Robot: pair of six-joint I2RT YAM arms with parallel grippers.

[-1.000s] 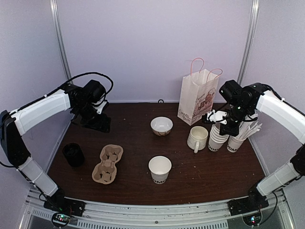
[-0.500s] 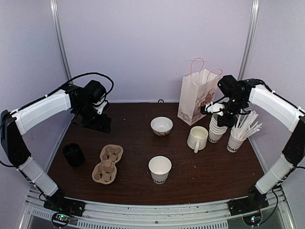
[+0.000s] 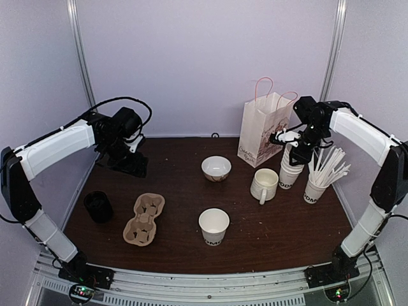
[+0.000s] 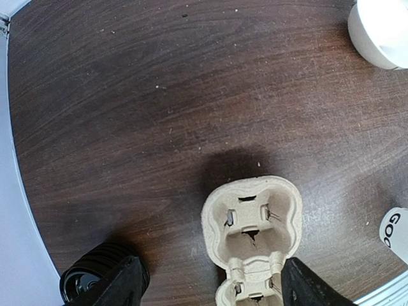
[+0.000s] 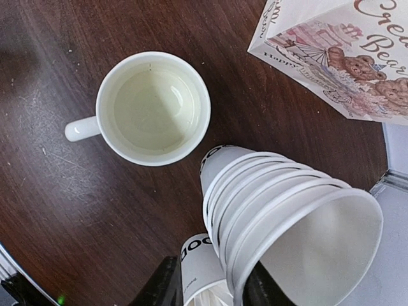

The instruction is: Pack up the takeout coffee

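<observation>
**Top view.** By my reckoning the packing has barely begun. One paper cup [image 3: 214, 225] stands alone near the front middle of the table [image 3: 178, 191], with its top open and no lid. The cardboard carrier [image 3: 143, 220] to its left sits with its wells empty. The paper bag [image 3: 263, 131] stands upright at the back (its inside is hidden from here). The other cups are a nested stack [image 3: 290, 173] at the right, between the mug [image 3: 263, 185] and a cup of stirrers [image 3: 313, 190]. A dark round thing [image 3: 97, 206] left of the carrier may be the lids, but it is too dim to tell. My right arm reaches in from the right side with its elbow high, and my right gripper [image 3: 293, 148] hangs just over the top of the stack. My left arm stretches to the back left corner. My left gripper [image 3: 127, 164] points down there, well apart from every cup.

**Left wrist view.** My fingers [image 4: 124, 284] are spread wide with nothing between them. The empty carrier lies below.

**Right wrist view.** The stack leans across the picture, its top rim close to my fingers [image 5: 162, 287]. The fingers stand apart, but I cannot tell whether they touch that rim. The mug beside the stack holds a pale liquid.
</observation>
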